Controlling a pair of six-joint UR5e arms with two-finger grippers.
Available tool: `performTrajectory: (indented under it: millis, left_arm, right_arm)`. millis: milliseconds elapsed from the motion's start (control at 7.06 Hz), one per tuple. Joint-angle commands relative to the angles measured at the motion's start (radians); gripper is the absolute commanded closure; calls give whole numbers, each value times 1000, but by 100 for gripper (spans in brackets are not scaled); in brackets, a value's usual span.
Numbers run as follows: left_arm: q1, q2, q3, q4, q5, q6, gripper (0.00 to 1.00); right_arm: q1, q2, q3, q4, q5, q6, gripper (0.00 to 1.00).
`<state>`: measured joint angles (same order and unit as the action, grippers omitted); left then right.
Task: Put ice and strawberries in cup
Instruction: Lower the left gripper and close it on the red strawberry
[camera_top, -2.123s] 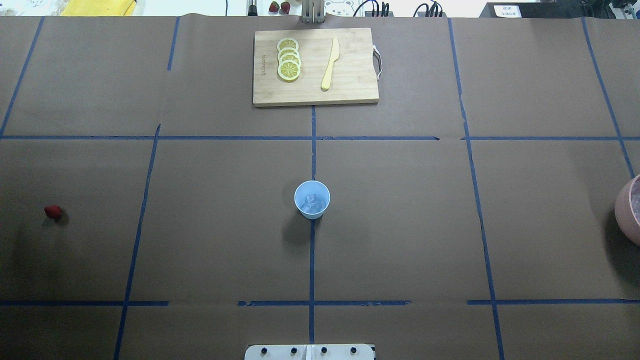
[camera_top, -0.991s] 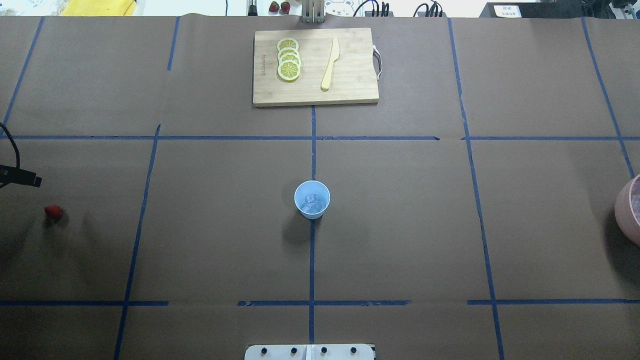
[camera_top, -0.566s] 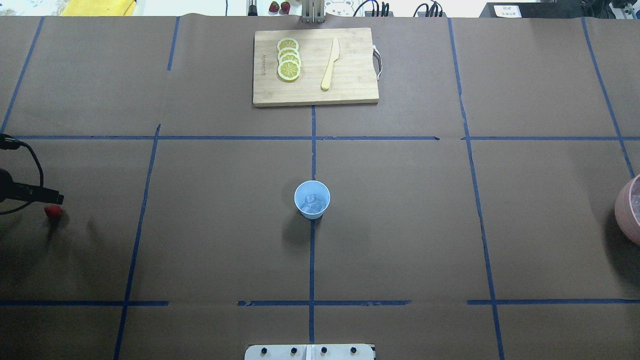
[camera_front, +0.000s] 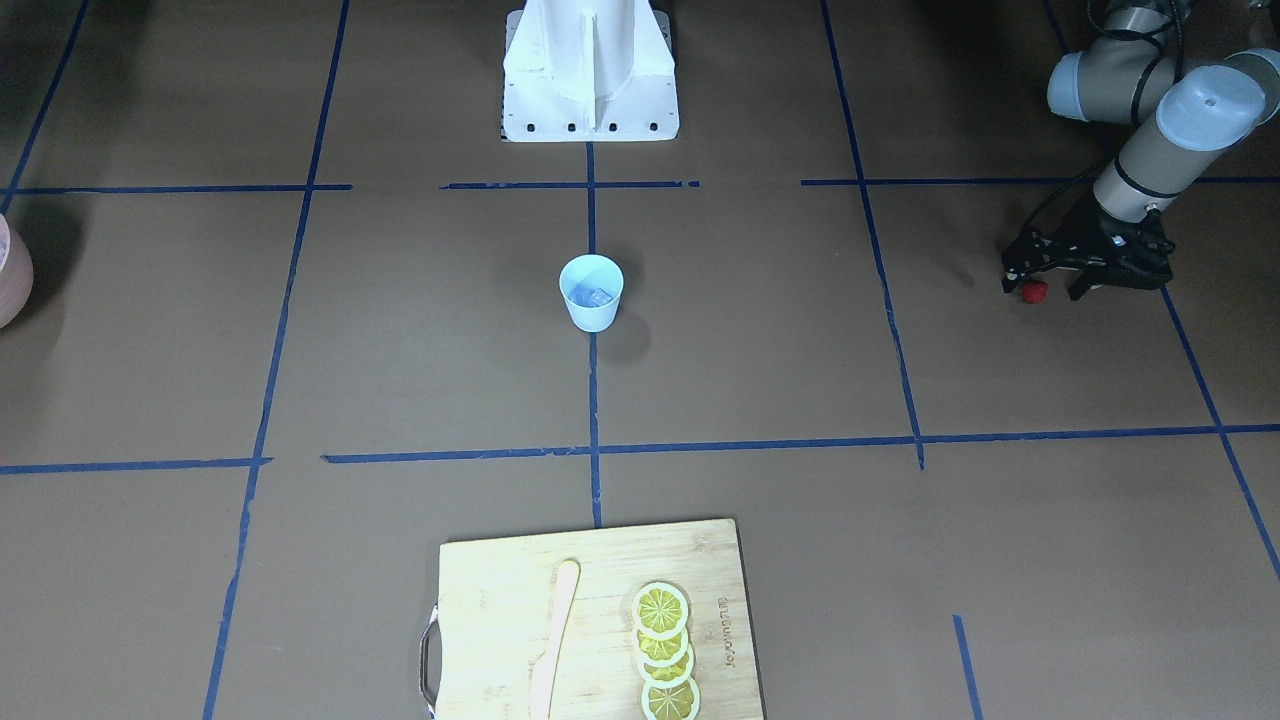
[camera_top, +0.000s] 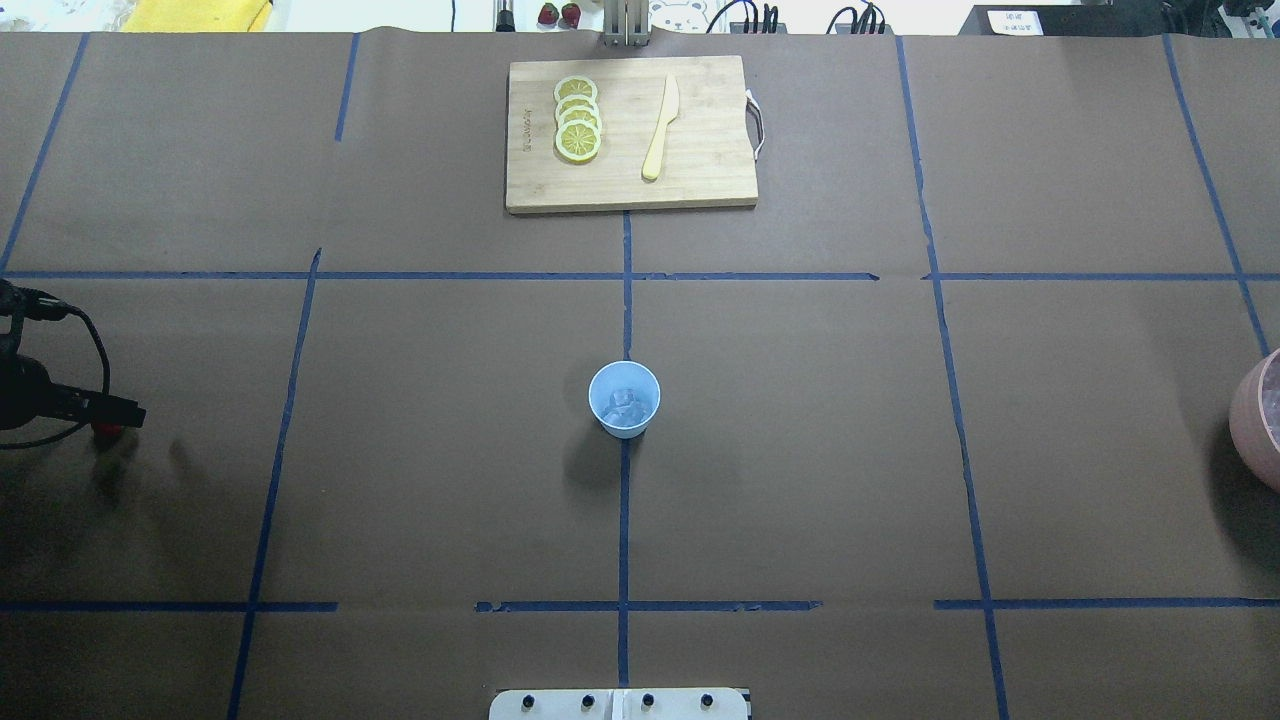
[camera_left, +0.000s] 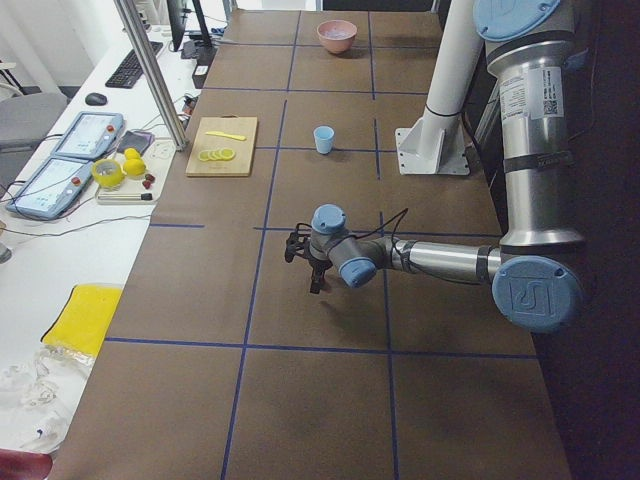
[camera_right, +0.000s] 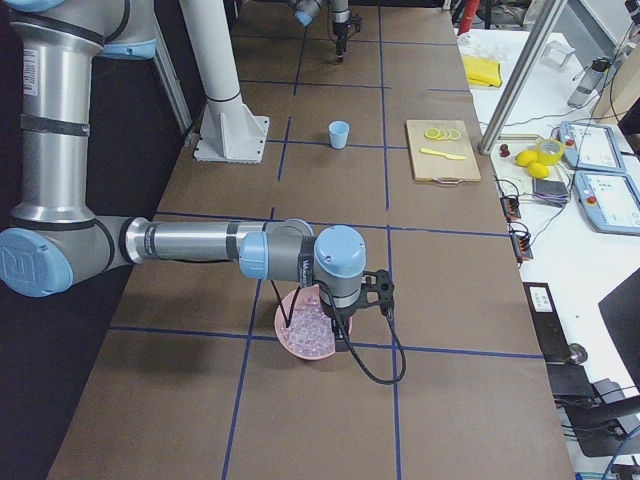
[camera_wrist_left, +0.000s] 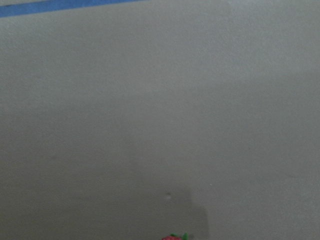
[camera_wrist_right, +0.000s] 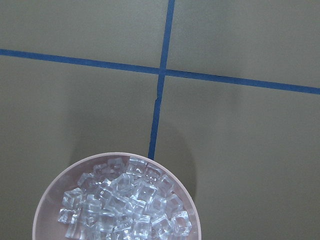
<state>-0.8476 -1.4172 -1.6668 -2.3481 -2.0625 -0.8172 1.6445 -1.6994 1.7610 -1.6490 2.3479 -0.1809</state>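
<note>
Low along the counter (camera_top: 800, 450), the left arm (camera_left: 440, 260): forearm about level, wrist turned down at the left end. At the right end, the right arm (camera_right: 190, 242), also low and level, wrist pointing down over the pink bowl (camera_wrist_right: 45, 200). On each arm's upright link, a white label with a square code, too small to read.

At the far middle edge, the cutting board (camera_front: 500, 600), carrying a row of lemon slices (camera_front: 663, 650) and a pale knife (camera_front: 553, 640). Along one side of the board, a burnt-in mark, letters not legible.

In the bowl, a heap of ice (camera_wrist_right: 122, 202). Upright at mid-counter on the blue tape line, the cup (camera_front: 591, 292), well apart from both tools, a few cubes inside.

Down close to the counter, the left tool (camera_front: 1043, 288), fingers spread, gripping nothing. Between them on the counter, the strawberry (camera_front: 1033, 291); contact with either finger unclear.

Just above the bowl, the right tool (camera_right: 343, 330); spread of its fingers not to be told.
</note>
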Motion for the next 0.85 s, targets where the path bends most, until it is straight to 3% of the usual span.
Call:
performTrajectory:
  millis: [0,142,283,708]
  left_arm:
    - [5,1,2,3,-1,-3,50]
    - [5,1,2,3,-1,-2,83]
    - [5,3,2,4,-1,1,93]
    - [-7,4,-30,12,-25,7,100]
  right_arm:
    - [0,0,0,0,-1,0,0]
    - [0,0,0,0,-1,0,0]
    - [0,0,0,0,-1,0,0]
    - [0,0,3,0,1,0,0]
